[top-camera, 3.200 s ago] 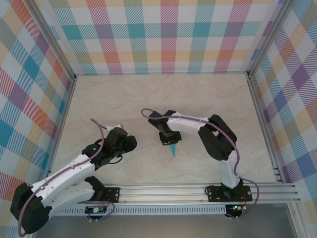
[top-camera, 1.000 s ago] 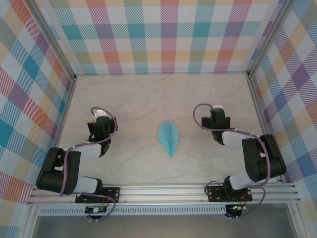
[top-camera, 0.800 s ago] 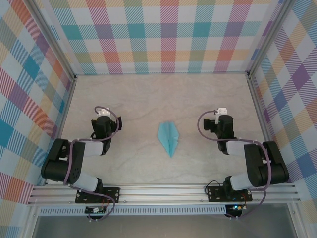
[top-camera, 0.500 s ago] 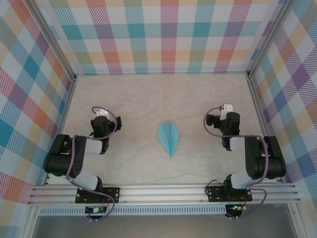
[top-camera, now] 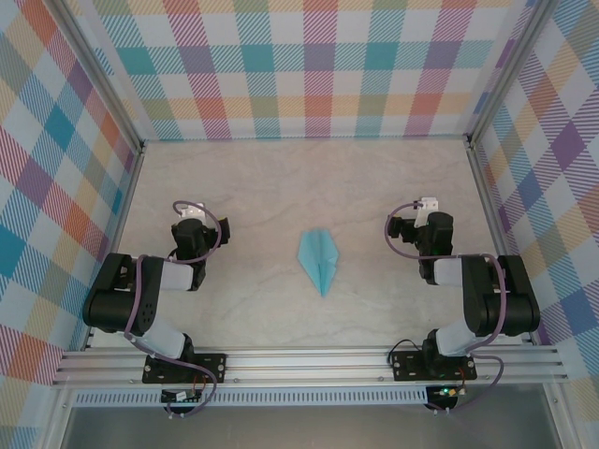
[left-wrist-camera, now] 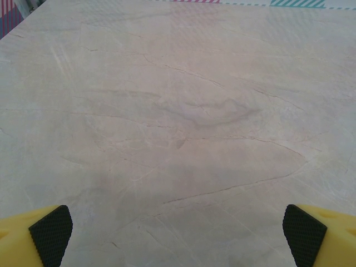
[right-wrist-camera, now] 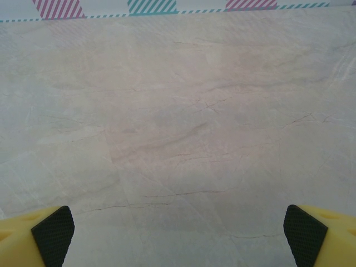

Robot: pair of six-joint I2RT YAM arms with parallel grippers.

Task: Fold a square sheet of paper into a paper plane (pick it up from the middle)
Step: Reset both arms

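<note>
Light-blue paper plane (top-camera: 318,261) lying flat at the centre of the marble-patterned counter (top-camera: 281,182), its long axis running near to far and its pointed nose toward the near edge. Left claw (left-wrist-camera: 178,238) and right claw (right-wrist-camera: 178,236) stand well apart from it, one on either side, jaws spread wide and holding nothing.

Probably a robotics lab test cell: plaid panel walls (top-camera: 318,65), aluminium framing (top-camera: 309,360) and a marble-look tabletop (top-camera: 309,178).
</note>
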